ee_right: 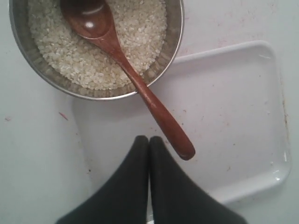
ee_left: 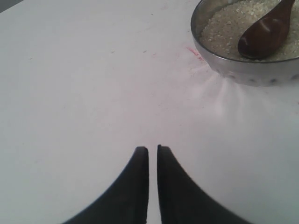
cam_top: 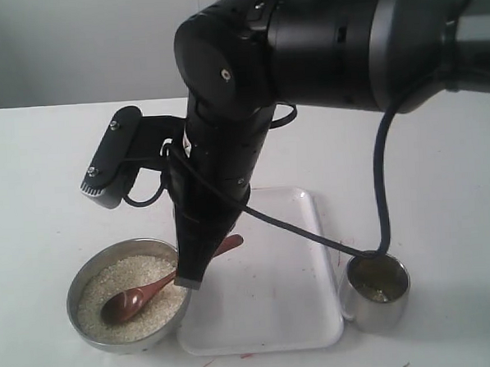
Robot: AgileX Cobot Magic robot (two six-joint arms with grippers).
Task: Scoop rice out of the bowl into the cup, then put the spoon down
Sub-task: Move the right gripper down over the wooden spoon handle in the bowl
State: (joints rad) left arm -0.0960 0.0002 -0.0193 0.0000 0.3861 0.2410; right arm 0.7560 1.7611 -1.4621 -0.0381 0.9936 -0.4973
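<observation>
The steel bowl (cam_top: pixel 87 284) sits at the front left, filled with rice (cam_top: pixel 139 271). The wooden spoon (cam_top: pixel 136 300) lies in it, its oval end on the grains and its handle sticking out over the rim toward the tray. My right gripper (cam_top: pixel 188 281) reaches across from the right; it is shut and empty, its tips (ee_right: pixel 148 138) just beside the handle end of the spoon (ee_right: pixel 154 107), not holding it. The cup (cam_top: pixel 376 308) stands at the front right with a few grains inside. My left gripper (ee_left: pixel 153 148) is slightly open and empty over bare table, away from the bowl (ee_left: pixel 243 70).
A white plastic tray (cam_top: pixel 276 313) lies between bowl and cup; the spoon handle overhangs its edge (ee_right: pixel 233 116). A black cable hangs from the right arm down toward the cup. The table around is white, with faint red marks near the bowl.
</observation>
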